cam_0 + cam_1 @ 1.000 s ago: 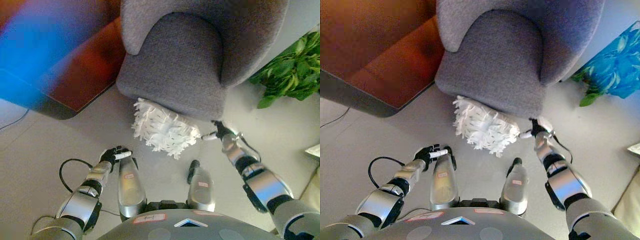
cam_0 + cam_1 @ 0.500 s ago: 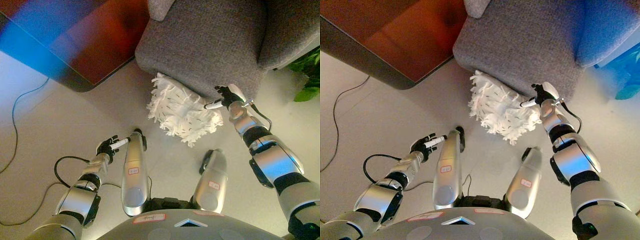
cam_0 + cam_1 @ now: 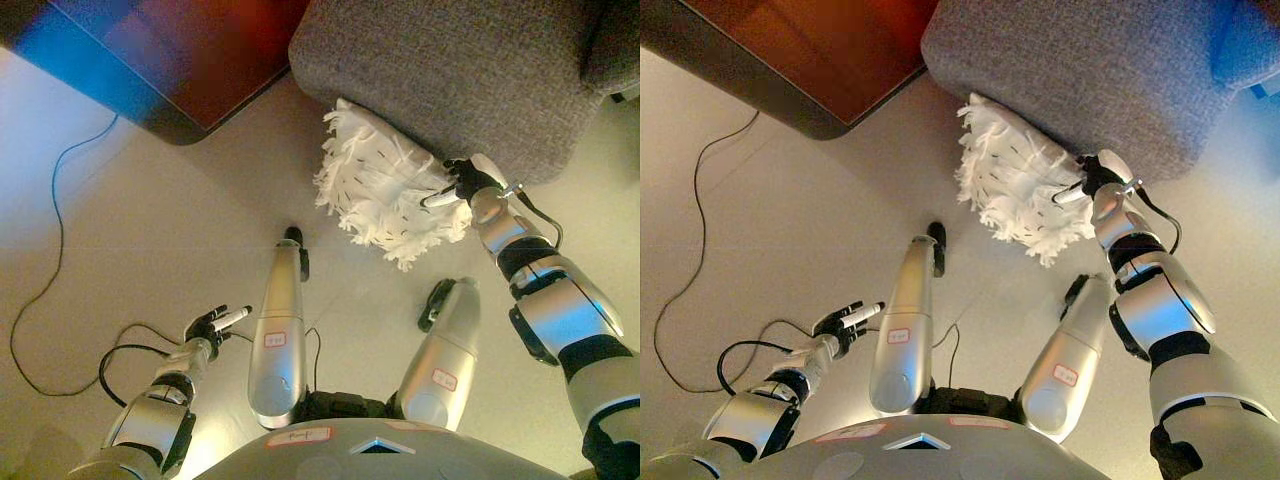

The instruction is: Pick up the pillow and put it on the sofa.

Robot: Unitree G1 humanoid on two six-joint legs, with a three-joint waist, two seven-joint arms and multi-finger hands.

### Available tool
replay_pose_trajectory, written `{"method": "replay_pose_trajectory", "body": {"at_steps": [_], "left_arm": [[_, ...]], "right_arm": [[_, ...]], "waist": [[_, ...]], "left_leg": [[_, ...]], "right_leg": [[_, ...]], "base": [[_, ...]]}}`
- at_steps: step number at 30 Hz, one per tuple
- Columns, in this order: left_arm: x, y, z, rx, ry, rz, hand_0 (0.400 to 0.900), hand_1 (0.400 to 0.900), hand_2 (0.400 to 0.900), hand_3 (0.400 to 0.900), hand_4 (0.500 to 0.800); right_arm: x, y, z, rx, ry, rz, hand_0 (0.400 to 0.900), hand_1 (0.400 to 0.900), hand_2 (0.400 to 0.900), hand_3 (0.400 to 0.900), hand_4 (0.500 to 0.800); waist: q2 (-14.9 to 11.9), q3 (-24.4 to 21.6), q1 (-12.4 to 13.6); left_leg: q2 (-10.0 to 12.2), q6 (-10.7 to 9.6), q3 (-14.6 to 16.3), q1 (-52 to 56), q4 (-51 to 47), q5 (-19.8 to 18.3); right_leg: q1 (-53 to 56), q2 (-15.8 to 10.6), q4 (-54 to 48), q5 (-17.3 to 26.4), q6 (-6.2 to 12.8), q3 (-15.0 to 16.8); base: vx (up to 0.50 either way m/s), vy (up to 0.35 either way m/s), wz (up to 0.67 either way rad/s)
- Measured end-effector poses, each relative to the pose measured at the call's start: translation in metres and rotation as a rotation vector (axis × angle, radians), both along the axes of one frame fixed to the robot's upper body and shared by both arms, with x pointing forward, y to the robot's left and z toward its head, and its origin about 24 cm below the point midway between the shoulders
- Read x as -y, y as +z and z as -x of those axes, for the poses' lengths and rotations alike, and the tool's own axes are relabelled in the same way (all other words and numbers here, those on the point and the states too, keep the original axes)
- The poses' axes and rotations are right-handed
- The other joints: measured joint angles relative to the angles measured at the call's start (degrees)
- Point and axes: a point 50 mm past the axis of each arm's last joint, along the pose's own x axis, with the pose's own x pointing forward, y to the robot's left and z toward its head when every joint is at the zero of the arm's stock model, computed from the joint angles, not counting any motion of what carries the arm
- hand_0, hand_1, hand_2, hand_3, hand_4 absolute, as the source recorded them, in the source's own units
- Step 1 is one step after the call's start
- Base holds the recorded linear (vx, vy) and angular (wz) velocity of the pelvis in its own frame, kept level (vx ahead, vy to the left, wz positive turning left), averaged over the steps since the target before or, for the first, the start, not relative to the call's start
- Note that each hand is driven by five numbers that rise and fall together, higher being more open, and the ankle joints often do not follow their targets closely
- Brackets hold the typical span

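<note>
Pillow [image 3: 390,190] lies on the floor against the sofa [image 3: 470,70] front, not lifted. Right hand [image 3: 467,183] touches its edge, fingers spread at the fringe; a firm grip I cannot confirm. Left hand [image 3: 212,324] hangs relaxed, loosely spread. Lifting and placing remain.

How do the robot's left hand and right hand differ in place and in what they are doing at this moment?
The right hand is raised at the edge of the white fringed pillow, by the grey sofa; the left hand hangs low over the floor, far from both. The right hand's fingers touch the pillow; the left hand touches nothing, its fingers relaxed. Both are dark with white thumbs tipped black.
</note>
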Motion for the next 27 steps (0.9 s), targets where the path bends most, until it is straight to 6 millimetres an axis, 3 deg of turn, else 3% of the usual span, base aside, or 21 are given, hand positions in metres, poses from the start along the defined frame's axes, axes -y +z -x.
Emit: {"method": "replay_pose_trajectory", "body": {"at_steps": [8,9,10,15,19,27], "left_arm": [[0.003,0.008,-0.016,0.086,0.007,0.028,0.900,0.900,0.900,0.900,0.800],[0.003,0.007,-0.015,0.083,0.008,0.035,0.900,0.900,0.900,0.900,0.800],[0.003,0.004,-0.008,0.067,0.015,0.042,0.900,0.900,0.900,0.900,0.800],[0.005,0.006,-0.013,0.097,0.025,0.070,0.900,0.900,0.900,0.900,0.800],[0.006,0.006,-0.012,0.098,0.016,0.085,0.900,0.900,0.900,0.900,0.800],[0.008,0.005,-0.012,0.124,0.033,0.125,0.900,0.900,0.900,0.900,0.800]], "right_arm": [[0.012,0.030,-0.011,0.061,-0.004,0.054,0.900,0.900,0.900,0.900,0.800],[0.014,0.033,-0.011,0.065,-0.007,0.063,0.900,0.900,0.900,0.900,0.800],[0.012,0.036,-0.013,0.073,-0.001,0.070,0.900,0.900,0.900,0.900,0.800],[0.025,0.066,-0.019,0.152,-0.037,0.129,0.900,0.900,0.900,0.900,0.800],[0.022,0.091,-0.028,0.216,-0.051,0.169,0.900,0.900,0.900,0.900,0.800],[0.013,0.115,-0.036,0.214,-0.037,0.211,0.900,0.900,0.900,0.900,0.800]], "waist": [[0.8,1.5,-0.4],[1.2,1.7,-0.4],[1.8,1.9,0.0],[3.1,3.5,0.7],[3.4,4.1,1.2],[4.0,4.4,1.6]], "left_leg": [[-1.2,-0.1,0.3,-4.2,1.0,0.1],[-1.8,1.4,-0.4,-4.6,5.6,-1.0],[-1.7,-1.3,-1.4,-4.1,9.2,-3.3],[-2.7,-0.4,-1.5,-9.0,12.1,-3.5],[-2.7,-0.4,-2.0,-12.0,12.6,-3.5],[-2.6,-0.4,-3.0,-14.7,13.3,-3.5]], "right_leg": [[-4.5,-0.2,1.3,-0.2,0.12,1.7],[-5.0,-0.5,2.1,-0.2,0.16,2.0],[-5.7,-0.2,3.5,-0.2,0.24,2.1],[-10.8,-0.1,6.8,-0.1,-0.04,4.6],[-14.7,-0.1,9.1,-0.1,0.01,4.7],[-18.7,0.1,12.2,-0.7,-0.58,5.0]], "base": [[-0.04,0.022,0.03],[-0.06,0.021,0.04],[-0.07,0.015,0.04],[-0.07,0.010,0.02],[-0.04,0.014,-0.02],[-0.01,0.009,0.02]]}}
